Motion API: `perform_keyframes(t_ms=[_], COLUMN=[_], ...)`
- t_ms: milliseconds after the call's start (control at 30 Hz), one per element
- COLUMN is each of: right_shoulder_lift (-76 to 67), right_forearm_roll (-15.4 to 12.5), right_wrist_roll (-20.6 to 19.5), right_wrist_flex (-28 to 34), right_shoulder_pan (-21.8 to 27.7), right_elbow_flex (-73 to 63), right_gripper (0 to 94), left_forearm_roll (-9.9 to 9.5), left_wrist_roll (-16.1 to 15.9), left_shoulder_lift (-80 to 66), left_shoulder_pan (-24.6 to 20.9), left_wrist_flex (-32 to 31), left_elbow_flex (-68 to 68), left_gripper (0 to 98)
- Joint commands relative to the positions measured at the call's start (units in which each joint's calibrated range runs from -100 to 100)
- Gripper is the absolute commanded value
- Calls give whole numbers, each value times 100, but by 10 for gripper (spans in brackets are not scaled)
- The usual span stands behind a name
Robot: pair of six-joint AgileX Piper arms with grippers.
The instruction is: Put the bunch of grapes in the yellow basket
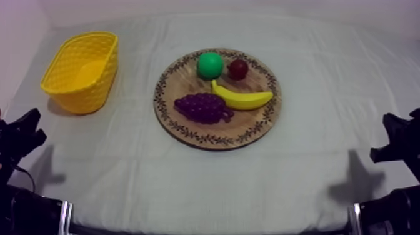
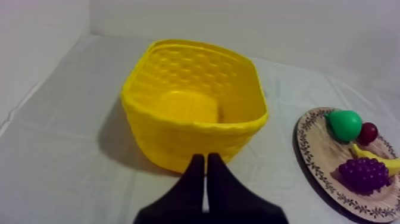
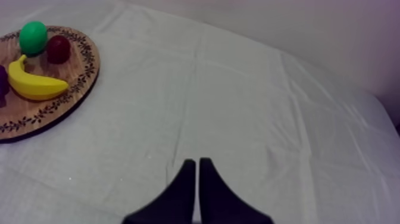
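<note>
Left gripper [image 2: 205, 158]: two matte black fingers [image 2: 191, 186], each broad at the base and tapering to a blunt tip, divided by a thin pale seam. Right gripper [image 3: 197, 161]: the same black build. In the top view, the left arm [image 1: 19, 134] at lower left and the right arm [image 1: 400, 137] at lower right are angular black shapes. A pale band [image 1: 65, 215] crosses each near the bottom edge.

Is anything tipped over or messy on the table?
No, nothing stands out. The yellow woven plastic basket stands upright. The round wooden board with a patterned rim lies flat, with the purple bunch of grapes, yellow banana, green pear and small red fruit all resting on it.
</note>
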Motion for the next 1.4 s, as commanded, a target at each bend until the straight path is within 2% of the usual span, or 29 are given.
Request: perform_keyframes(t_ms=[0,833,1000,1067,1233,1367], right_shoulder_lift=[2,2,2,2,2,2], right_forearm_roll=[-1,-1,-1,-1,-1,-1], right_wrist_roll=[-1,-1,-3,-2,-1,-1], right_wrist_flex=[-3,-3,-3,-3,-3,-3], right_shoulder_pan=[0,0,0,0,0,0], right_elbow_flex=[-1,-1,-1,-1,-1,-1], right_gripper=[3,3,3,3,3,3], left_forearm_roll=[2,2,8,102,509,621], left_wrist_roll=[-4,-13,-175,-278,-665,-782], left_shoulder_lift=[0,0,0,7,323,808], left_shoulder_pan=[-1,-1,-30,-51,-123,-112], left_wrist_flex=[-4,-4,-4,-43,-77,31], left_elbow_flex=[-3,-3,-3,-3,-310,-961], left_gripper=[0,0,0,0,0,0])
